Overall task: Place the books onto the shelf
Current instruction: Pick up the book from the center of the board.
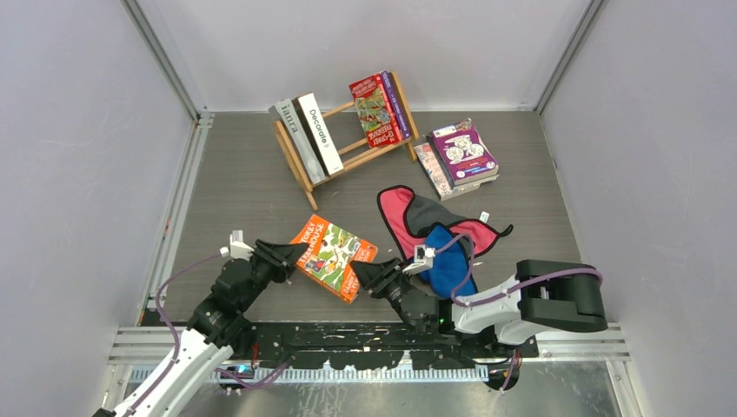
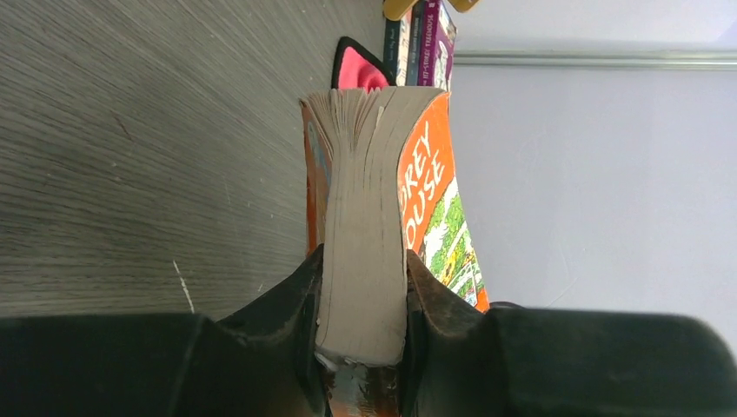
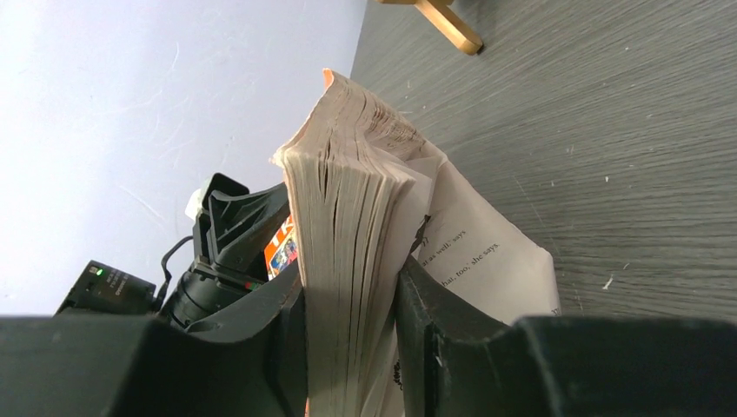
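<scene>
Left arm [image 1: 187, 356] and right arm [image 1: 487, 313] white with black joints; left gripper [image 1: 297, 254], right gripper [image 1: 358, 271] black; purple cables [image 1: 556, 276].

This is a robotics lab cell rather than a lived-in room. Plain pale walls [image 1: 78, 130] box in a grey wood-grain counter [image 1: 243, 200] at 9, 12 and 3 o'clock, and they meet aluminium frame posts [image 1: 165, 56] at the 11 and 1 o'clock corners. At 6 o'clock a slotted aluminium rail [image 1: 148, 343] carries two bolted-down robot arms, the left arm [image 1: 217, 308] and the right arm [image 1: 539, 304] (purple cables [image 1: 556, 276] loop along both). The right wrist view shows a small green light [image 3: 98, 272] on a black unit on the left arm.
</scene>
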Robot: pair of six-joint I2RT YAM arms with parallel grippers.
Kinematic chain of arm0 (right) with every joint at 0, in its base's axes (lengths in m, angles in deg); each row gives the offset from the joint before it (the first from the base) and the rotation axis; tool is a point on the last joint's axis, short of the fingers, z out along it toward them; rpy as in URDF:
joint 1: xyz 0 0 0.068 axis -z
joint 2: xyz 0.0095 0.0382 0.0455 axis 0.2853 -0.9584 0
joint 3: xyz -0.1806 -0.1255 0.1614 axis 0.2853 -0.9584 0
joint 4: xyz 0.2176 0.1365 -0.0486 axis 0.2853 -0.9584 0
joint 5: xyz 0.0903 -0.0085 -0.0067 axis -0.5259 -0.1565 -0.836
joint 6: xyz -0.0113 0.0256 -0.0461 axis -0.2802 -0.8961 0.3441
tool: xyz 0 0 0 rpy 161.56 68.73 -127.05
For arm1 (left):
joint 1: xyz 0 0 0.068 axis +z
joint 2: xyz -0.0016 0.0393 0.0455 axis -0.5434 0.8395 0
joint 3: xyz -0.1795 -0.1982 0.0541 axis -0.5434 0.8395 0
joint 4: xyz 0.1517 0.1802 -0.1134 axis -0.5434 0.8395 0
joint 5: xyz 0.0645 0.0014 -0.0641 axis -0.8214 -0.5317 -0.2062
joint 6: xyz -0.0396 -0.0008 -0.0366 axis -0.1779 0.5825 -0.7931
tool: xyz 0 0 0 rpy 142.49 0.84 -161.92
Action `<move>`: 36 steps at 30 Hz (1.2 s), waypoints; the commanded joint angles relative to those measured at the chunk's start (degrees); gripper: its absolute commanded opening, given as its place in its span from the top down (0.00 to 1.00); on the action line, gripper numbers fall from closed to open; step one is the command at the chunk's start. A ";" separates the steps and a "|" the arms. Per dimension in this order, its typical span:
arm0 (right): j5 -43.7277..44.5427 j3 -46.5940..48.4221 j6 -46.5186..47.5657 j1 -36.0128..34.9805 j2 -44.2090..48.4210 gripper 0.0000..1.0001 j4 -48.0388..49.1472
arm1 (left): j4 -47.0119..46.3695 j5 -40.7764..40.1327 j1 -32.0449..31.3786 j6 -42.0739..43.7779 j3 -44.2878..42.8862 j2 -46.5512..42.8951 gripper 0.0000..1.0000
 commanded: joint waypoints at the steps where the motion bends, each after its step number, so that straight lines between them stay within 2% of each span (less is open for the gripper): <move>1: -0.52 2.88 -1.56 -0.34 7.12 0.95 -1.14 | 4.10 -0.97 -0.42 4.12 -3.88 -2.03 1.00; 5: -0.19 4.72 -0.19 -0.32 13.28 0.67 -15.13 | 9.86 -3.70 -0.42 7.61 -7.65 -3.07 1.00; 10: 0.29 7.47 2.53 -0.33 19.87 0.46 -31.53 | 11.71 -5.55 -0.42 10.25 -10.64 -1.51 1.00; 14: 0.55 9.51 4.20 -0.34 22.21 0.33 -39.96 | 11.34 -6.21 -0.44 11.76 -12.53 0.45 1.00; 19: 0.49 12.67 8.32 -0.34 23.03 0.25 -48.25 | 11.24 -7.39 -0.43 13.93 -15.41 2.93 1.00; 26: -0.09 25.12 24.15 -1.70 16.34 0.24 -63.58 | 12.54 -8.15 -0.44 18.94 -21.83 9.55 1.00; 29: 3.53 30.78 31.48 -4.25 12.04 0.24 -68.70 | 13.83 -8.05 -0.51 20.91 -24.72 12.88 1.00; 33: 13.10 38.27 38.91 -6.91 6.47 0.24 -75.61 | 14.23 -7.86 -0.53 23.03 -26.96 16.08 1.00; 36: 19.32 40.51 42.13 -7.29 5.50 0.22 -75.34 | 14.77 -8.08 -0.53 24.58 -28.65 17.75 1.00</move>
